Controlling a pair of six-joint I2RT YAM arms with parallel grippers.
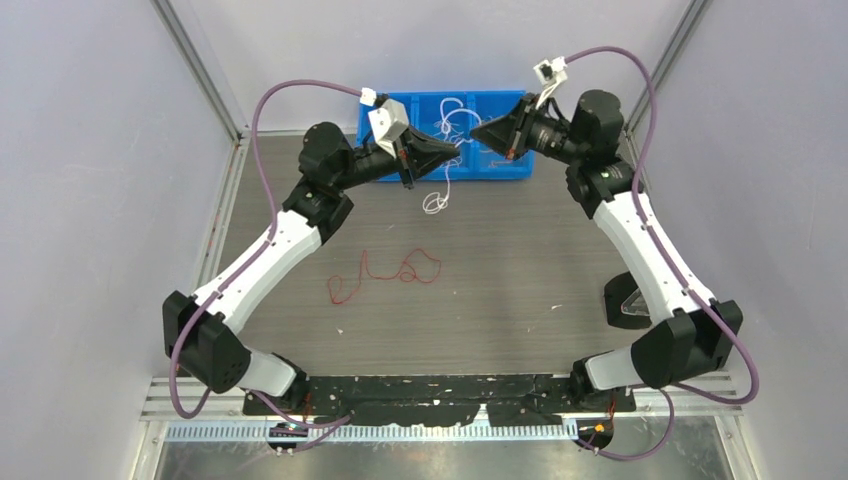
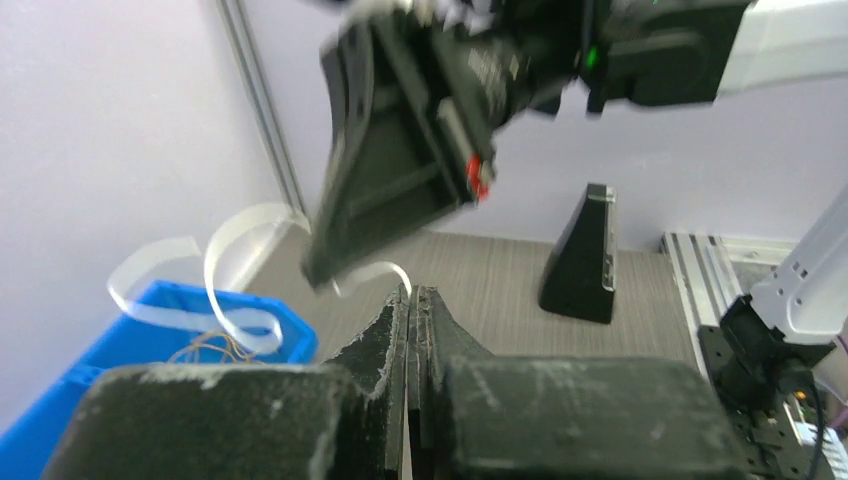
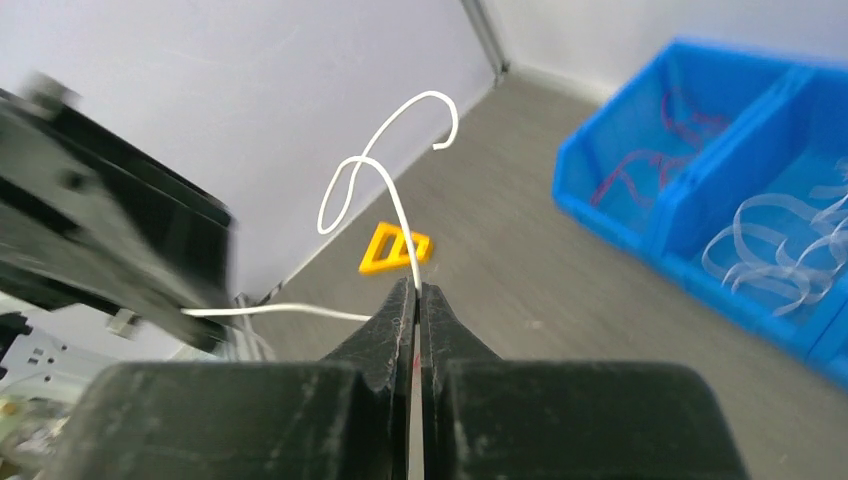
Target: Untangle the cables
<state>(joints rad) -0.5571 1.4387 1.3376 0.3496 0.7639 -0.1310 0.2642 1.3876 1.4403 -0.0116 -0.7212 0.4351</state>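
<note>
Right gripper (image 1: 478,128) and left gripper (image 1: 452,145) meet tip to tip above the blue bin (image 1: 505,172), both clamped on a white cable (image 1: 437,200) dangling below; it looks light, springy and slippery-thin, best pinched near its curl, with the red cable (image 1: 385,272) apart on the table (image 1: 520,290).

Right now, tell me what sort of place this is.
Likely a lab robot cell: aluminium frame post and plain walls around a table, two arms bolted at its edge, a blue bin of thin wires.
</note>
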